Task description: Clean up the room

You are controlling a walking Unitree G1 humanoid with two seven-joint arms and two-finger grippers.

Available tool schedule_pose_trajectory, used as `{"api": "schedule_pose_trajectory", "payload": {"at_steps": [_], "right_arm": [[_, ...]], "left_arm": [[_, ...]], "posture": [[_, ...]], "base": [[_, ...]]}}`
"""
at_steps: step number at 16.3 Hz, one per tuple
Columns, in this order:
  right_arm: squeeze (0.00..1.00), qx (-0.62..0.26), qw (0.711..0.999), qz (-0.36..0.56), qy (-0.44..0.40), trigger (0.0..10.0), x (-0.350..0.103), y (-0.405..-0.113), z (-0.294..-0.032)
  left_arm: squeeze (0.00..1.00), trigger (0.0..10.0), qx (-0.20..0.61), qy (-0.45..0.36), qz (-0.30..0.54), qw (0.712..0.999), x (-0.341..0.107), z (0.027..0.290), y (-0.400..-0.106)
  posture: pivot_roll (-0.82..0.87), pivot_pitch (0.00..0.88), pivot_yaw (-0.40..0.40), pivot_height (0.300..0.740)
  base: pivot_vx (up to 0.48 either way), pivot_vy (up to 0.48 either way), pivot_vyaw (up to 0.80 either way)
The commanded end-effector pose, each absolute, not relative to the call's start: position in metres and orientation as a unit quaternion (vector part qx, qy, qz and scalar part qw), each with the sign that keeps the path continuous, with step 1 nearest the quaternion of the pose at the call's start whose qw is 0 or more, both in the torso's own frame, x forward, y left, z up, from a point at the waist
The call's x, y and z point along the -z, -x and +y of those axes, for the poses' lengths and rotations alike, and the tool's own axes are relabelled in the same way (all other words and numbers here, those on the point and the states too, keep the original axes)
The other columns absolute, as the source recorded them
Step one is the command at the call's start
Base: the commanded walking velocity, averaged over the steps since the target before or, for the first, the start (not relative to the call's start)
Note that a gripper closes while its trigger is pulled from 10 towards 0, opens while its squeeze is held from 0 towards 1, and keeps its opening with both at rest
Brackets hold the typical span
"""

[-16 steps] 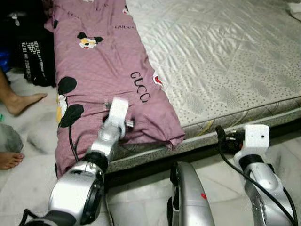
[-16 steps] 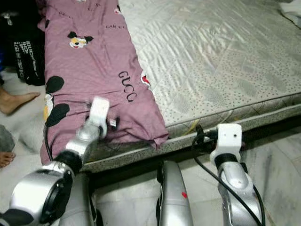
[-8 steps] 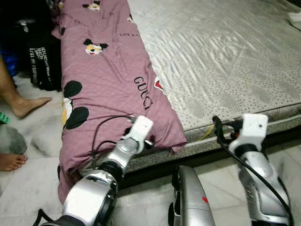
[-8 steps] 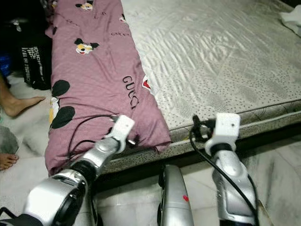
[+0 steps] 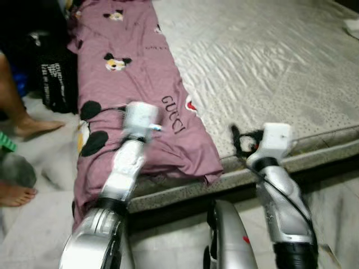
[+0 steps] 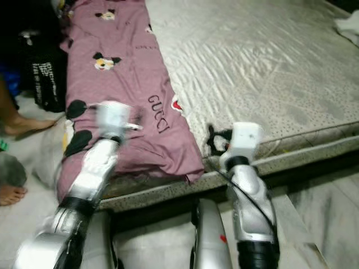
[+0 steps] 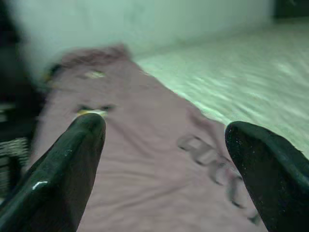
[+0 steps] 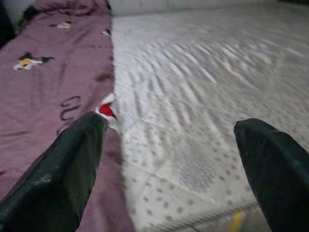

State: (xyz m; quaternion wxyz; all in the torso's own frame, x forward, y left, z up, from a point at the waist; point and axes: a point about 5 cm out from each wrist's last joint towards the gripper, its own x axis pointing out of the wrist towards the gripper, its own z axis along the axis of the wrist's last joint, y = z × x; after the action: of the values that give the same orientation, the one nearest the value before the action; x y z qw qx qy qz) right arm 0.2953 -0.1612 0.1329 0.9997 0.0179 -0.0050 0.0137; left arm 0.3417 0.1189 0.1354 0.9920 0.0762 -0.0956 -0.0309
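One mauve printed blanket [image 5: 143,84] is what my cleaning turns on here: it lies in a long strip down the left edge of the mattress [image 5: 269,67], its near end bunched and drooping over the bed's side toward the floor. My left gripper [image 7: 164,159] hovers just above that near half, fingers wide apart with nothing between them, the lettering on the cloth directly ahead of the tips. Half a second ago that arm sat lower, at the hanging corner; it has since lifted and reached further up over the cloth, but I judge I am lining up for a hold at the hem rather than nearer the middle. My right gripper [image 8: 169,159] has also come forward, from the bed's edge to just over the bare mattress beside the blanket's right border, fingers likewise spread and empty. Beyond my left arm, a person's bare feet [image 5: 17,193] stand on the floor beside a dark bag [image 5: 56,78].
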Motion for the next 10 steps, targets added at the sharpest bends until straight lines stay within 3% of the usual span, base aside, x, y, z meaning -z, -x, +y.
{"api": "schedule_pose_trajectory", "payload": {"at_steps": [1, 3, 5, 10], "right_arm": [[0.0, -0.019, 1.0, -0.001, -0.021, 10.0, -0.127, -0.298, -0.155], [0.0, -0.012, 0.999, -0.003, -0.046, 10.0, -0.126, -0.308, -0.15], [0.0, -0.012, 0.999, -0.003, -0.053, 10.0, -0.122, -0.31, -0.147], [0.0, -0.025, 0.998, -0.024, -0.06, 10.0, -0.12, -0.312, -0.14]], "left_arm": [[0.0, 10.0, -0.01, -0.056, -0.125, 0.991, -0.145, 0.138, -0.328], [0.0, 10.0, -0.046, -0.048, -0.148, 0.987, -0.145, 0.16, -0.297], [0.0, 10.0, -0.055, -0.045, -0.12, 0.99, -0.132, 0.168, -0.279], [0.0, 10.0, -0.058, -0.042, -0.105, 0.992, -0.136, 0.167, -0.275]], "posture": [[0.04, 0.0, 0.015, 0.53], [0.06, 0.0, 0.013, 0.53], [0.08, 0.0, -0.001, 0.53], [0.08, 0.0, 0.004, 0.545]], "base": [[0.0, 0.0, 0.0], [0.0, 0.0, 0.0], [0.0, 0.0, 0.0], [0.0, 0.0, 0.0]]}}
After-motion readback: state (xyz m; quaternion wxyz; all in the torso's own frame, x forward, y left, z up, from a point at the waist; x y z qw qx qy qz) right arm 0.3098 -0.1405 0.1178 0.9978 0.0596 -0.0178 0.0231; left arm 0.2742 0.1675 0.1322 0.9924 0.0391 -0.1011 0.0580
